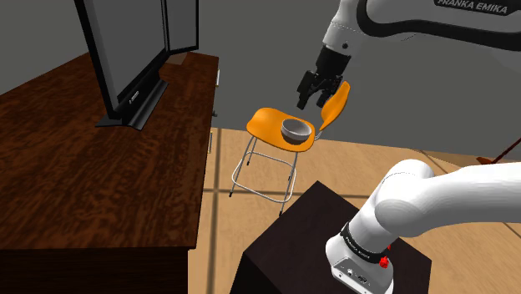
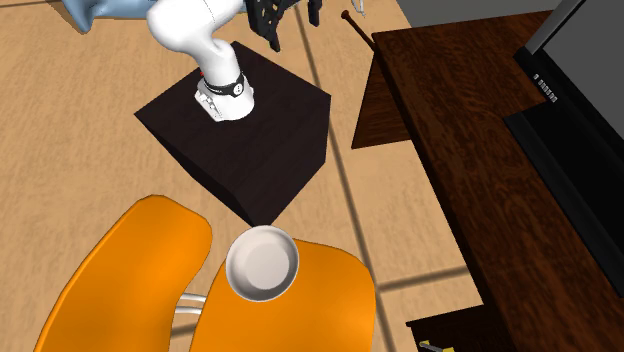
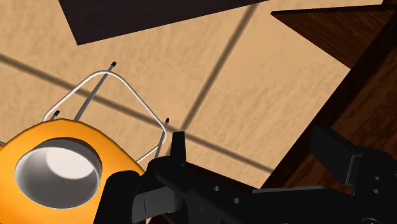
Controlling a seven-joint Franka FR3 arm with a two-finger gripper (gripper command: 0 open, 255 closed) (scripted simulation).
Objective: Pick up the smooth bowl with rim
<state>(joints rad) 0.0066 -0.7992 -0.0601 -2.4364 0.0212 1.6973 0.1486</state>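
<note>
A small grey bowl point(image 1: 295, 129) with a thin rim and a pale inside sits upright on the seat of an orange chair point(image 1: 271, 125). My black gripper point(image 1: 320, 90) hangs open a little above the bowl, near the chair's back, and holds nothing. From above, the bowl point(image 2: 262, 264) rests near the seat's rear edge, and the black fingertips point(image 2: 265, 25) hang in at the top edge. In the wrist view the gripper point(image 3: 254, 153) stands wide open over the floor. The bowl point(image 3: 58, 175) lies off to one side of the fingers, not between them.
A dark wooden table point(image 1: 92, 159) with a flat black screen point(image 1: 125, 50) stands at the shoulder view's left, close to the chair. The chair's thin metal legs point(image 3: 127, 95) stand on tan floor. My dark box stand point(image 2: 240, 130) is just beside the chair.
</note>
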